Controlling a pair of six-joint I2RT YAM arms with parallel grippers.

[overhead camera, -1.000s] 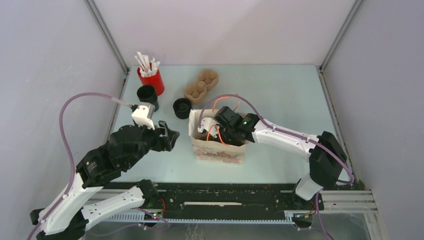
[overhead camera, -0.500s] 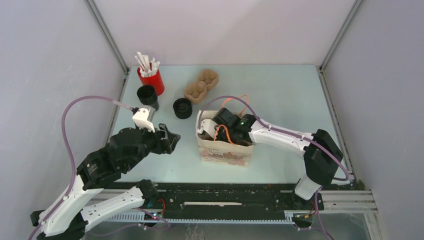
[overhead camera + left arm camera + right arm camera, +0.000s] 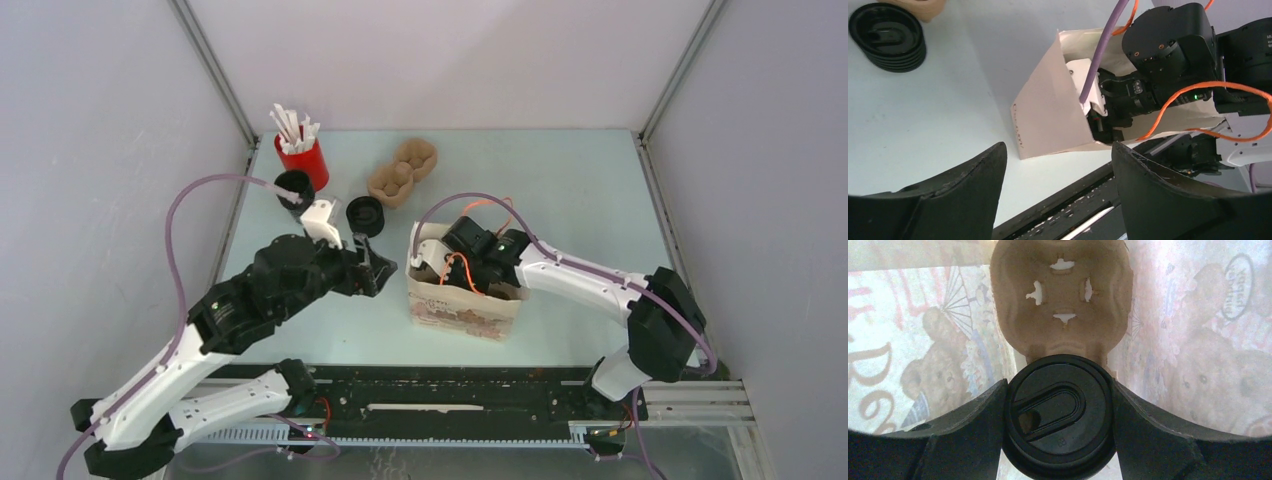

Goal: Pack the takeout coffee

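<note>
The takeout coffee, a black cup with a round black lid, sits between my right gripper's fingers inside the brown paper bag. Both fingers touch the lid's sides. Below it, a cardboard cup carrier lies on the bag's bottom. From above, my right gripper reaches down into the bag's open mouth and the cup is hidden. My left gripper is open and empty, just left of the bag. In the left wrist view the bag stands beyond my open left gripper.
A red cup of white sticks and an open black cup stand at the back left. A squat stack of black lids lies near them, also in the left wrist view. A second cardboard carrier lies behind the bag.
The bag has slid right and a little nearer with my right gripper inside it. My left arm has swung right, up to the bag's left side.
</note>
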